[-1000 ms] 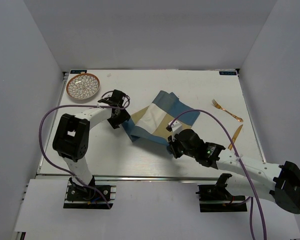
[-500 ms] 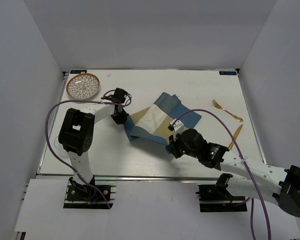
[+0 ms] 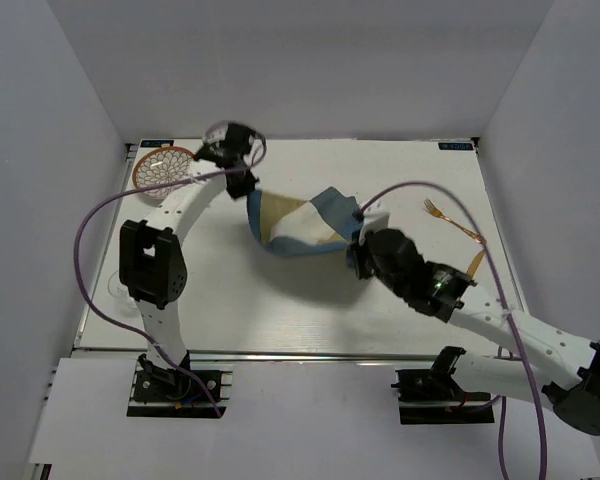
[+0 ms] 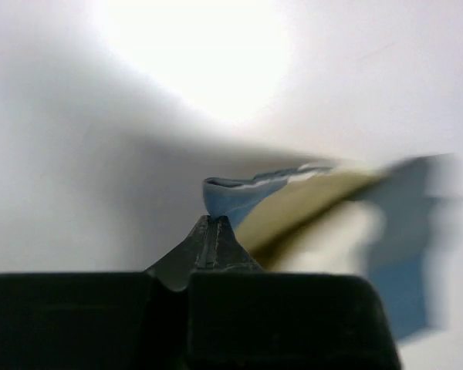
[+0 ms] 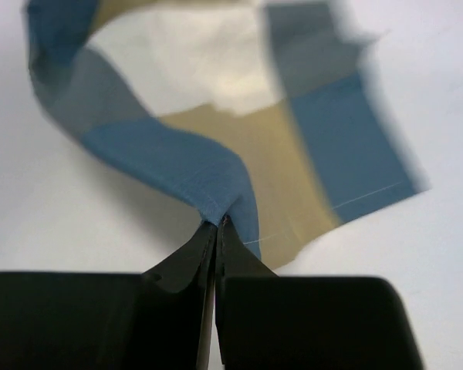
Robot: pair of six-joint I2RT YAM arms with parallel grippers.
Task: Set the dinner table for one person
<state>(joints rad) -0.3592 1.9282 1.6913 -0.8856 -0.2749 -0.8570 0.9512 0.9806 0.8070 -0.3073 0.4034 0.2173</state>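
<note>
From above, we judged the step to be spreading the placemat flat, best done by drawing both pinched corners apart evenly and lowering them together onto the dinner table, which lay beneath the left gripper at the cloth's 10 o'clock and the right gripper at its 4 o'clock. In the left wrist view, the jaws clamped a blue corner, with white tabletop beyond at 12 o'clock. In the right wrist view, the jaws pinched a blue fold, with tabletop showing at 9 and 3 o'clock.
</note>
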